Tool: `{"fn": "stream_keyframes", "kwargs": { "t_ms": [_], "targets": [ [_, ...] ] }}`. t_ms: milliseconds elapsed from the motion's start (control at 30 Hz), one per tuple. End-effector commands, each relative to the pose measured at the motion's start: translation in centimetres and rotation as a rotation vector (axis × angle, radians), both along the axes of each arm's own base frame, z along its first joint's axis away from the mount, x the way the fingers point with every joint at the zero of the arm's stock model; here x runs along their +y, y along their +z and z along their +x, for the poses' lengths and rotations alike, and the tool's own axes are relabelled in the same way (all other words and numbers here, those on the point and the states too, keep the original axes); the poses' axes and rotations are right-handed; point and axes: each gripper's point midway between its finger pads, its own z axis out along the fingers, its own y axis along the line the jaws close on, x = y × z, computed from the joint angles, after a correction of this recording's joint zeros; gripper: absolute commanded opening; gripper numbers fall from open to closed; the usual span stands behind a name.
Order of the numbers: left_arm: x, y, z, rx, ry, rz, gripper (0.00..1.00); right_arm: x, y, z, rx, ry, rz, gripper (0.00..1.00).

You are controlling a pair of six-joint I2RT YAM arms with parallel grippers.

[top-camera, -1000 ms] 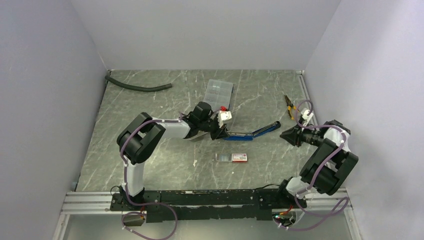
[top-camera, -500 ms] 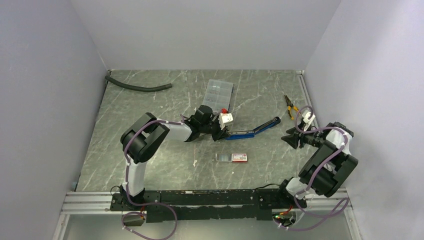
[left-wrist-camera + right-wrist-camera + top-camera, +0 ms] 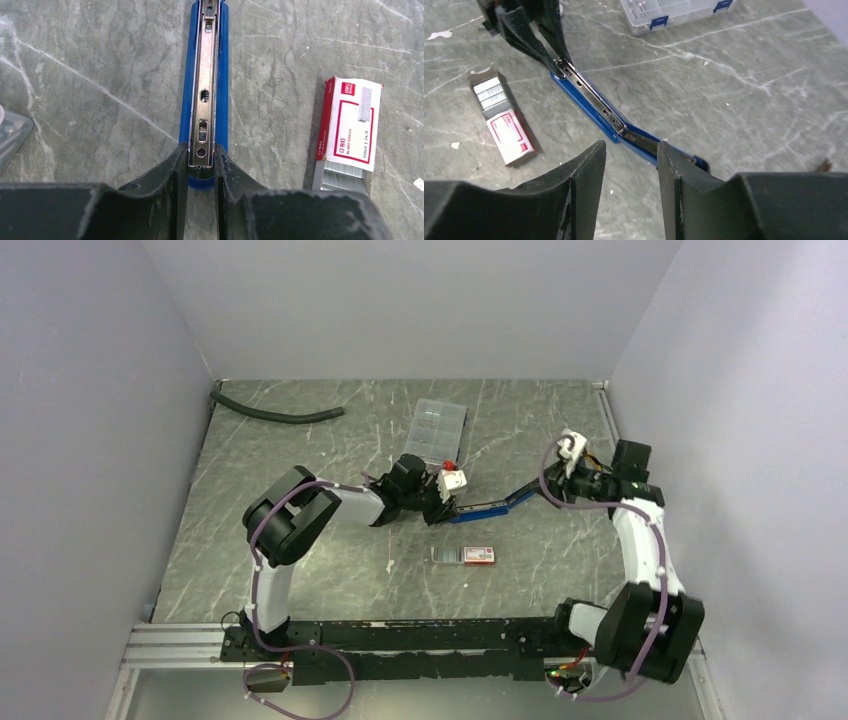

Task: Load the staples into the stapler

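L gripper [image 3: 201, 162] pinches one end of the open stapler [image 3: 207, 75]. R gripper [image 3: 630, 160] hangs spread over the other end. Beside it lies a box [image 3: 352, 122] w/ staples [image 3: 343, 172] sticking out.

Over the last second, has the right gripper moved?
Yes. In the top view the right gripper has swung leftward and toward the back wall, away from the right wall, ending nearer the compartment case and beside the stapler.
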Motion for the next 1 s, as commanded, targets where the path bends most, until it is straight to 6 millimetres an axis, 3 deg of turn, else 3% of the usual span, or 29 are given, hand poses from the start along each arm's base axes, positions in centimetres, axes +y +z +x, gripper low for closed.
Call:
{"fn": "stream_keyframes", "kwargs": {
  "t_ms": [0,167,367,733,967],
  "targets": [
    [1.4,-2.5,-0.7,0.053,0.027,0.078,0.27,0.9,-0.3,4.2,0.049,-0.044,-0.008,0.45],
    [1.4,-2.5,-0.7,0.052,0.030,0.078,0.28,2.9,-2.8,5.8,0.108,-0.009,-0.050,0.42],
    [1.5,-1.9,-0.5,0.039,0.037,0.075,0.37,3.1,-4.3,6.0,0.142,-0.005,-0.091,0.40],
    [1.3,1.3,0.0,0.003,0.030,0.077,0.68,3.6,-2.6,5.9,0.111,0.017,-0.097,0.40],
    [1.2,6.1,-0.9,-0.012,-0.046,0.081,0.83,4.7,0.6,5.2,0.123,0.025,-0.010,0.49]
  ]
}}
